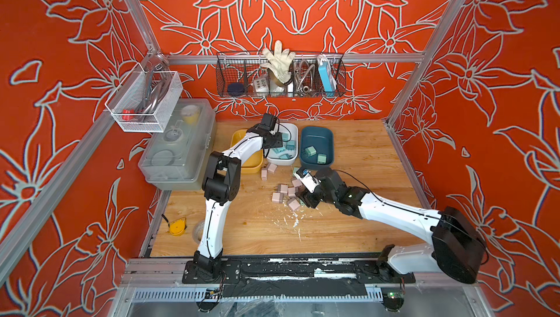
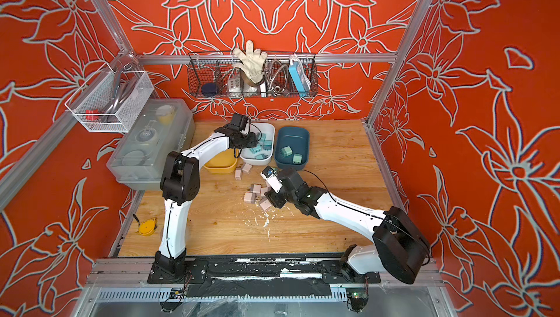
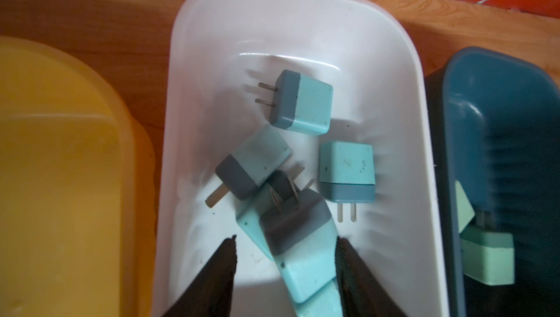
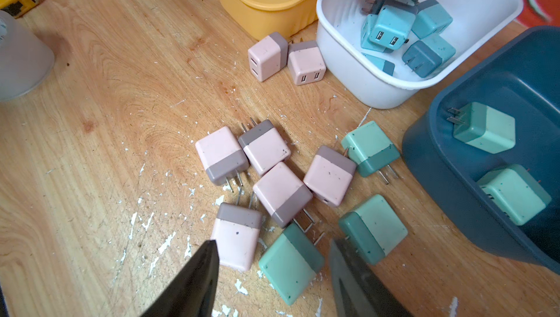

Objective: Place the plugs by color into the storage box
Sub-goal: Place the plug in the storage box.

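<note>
**Plugs, partly sorted by colour, on the table and in the bins**

Each plug was a small cube with a darker band at its two-pronged end. Several light blue plugs (image 3: 300,101) lay jumbled in the white bin (image 3: 188,88), with one blurred plug on top of the others. Two mint green plugs (image 4: 485,127) lay on their sides in the dark blue bin (image 4: 433,173). Both bins stood side by side near the far edge of the table (image 1: 378,154). Near the table's middle, five pale pink plugs (image 4: 281,192) lay clustered and touching, prongs pointing various ways. Three loose green plugs (image 4: 372,227) lay just beside them. A pink pair (image 4: 268,56) lay touching each other, just in front of the yellow bin (image 4: 242,6) and the white bin.
</note>
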Tool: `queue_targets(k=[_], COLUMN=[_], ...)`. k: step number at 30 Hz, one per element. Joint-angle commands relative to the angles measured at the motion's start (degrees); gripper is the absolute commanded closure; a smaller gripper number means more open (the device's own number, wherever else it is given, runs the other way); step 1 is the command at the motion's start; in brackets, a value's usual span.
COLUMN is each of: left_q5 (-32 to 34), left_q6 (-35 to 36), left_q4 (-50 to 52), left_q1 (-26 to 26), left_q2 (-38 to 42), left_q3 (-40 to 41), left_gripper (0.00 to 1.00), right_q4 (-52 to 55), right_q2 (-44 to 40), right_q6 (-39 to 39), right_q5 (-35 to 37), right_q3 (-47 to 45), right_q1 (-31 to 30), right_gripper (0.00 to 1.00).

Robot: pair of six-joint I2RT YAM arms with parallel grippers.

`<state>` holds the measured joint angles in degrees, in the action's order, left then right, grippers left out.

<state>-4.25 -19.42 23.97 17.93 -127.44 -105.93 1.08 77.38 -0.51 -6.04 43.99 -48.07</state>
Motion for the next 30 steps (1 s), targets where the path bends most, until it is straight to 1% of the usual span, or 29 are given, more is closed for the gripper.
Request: queue_targets(k=[1,3,5,8,11,15,19,21,25,27,30], left_q5=[-5.0,-9.1,-11.8,-14.2,-14.7,-14.4,-11.8,-11.6,-11.3,-10.3,-8.5], left_q6=[-0.3,0.1,0.4,0.0,-0.4,-0.1,0.5,0.7,0.1,0.1,0.8], left_q4=[0.7,-0.2,-0.1,0.7,-0.7,-2.3,1.2,2.0,-2.3,-3.7,-4.3], left_q1=[0.0,0.5,1.0,1.2,1.2,1.2,1.2,1.2,1.2,1.3,1.7], left_q2=[0.4,-0.1,-0.7,-0.9,1.0,4.0,4.8,6.1,12.2,15.9,21.6], left_q3=[0.2,0.3,-0.3,-0.6,1.7,4.3,3.3,4.1,11.4,14.9,19.6], left_gripper=[0.53,0.54,0.56,0.58,0.58,0.57,0.56,0.56,0.56,0.56,0.56], right_q4=[0.5,0.5,0.6,0.9,0.7,0.5,0.5,0.7,1.6,2.5,3.5], right_q2=[-0.1,-0.3,-0.4,-0.9,-1.8,-2.3,-2.4,-2.5,-2.3,-1.9,-0.9], right_q6=[0.3,0.3,0.3,0.3,0.3,0.2,0.1,-0.4,-1.5,-2.6,-4.6], right_q5=[0.3,0.2,0.2,0.5,0.7,0.9,1.1,2.7,7.4,10.6,13.4], right_q3=[1.3,1.3,1.3,1.3,0.9,0.6,0.7,0.7,1.0,1.5,2.1], right_q1=[-0.2,-0.3,-0.2,-0.3,-0.2,-0.3,-0.2,-0.3,-0.3,0.0,0.6], right_gripper=[0.37,0.37,0.37,0.37,0.37,0.37,0.37,0.37,0.37,0.37,0.38])
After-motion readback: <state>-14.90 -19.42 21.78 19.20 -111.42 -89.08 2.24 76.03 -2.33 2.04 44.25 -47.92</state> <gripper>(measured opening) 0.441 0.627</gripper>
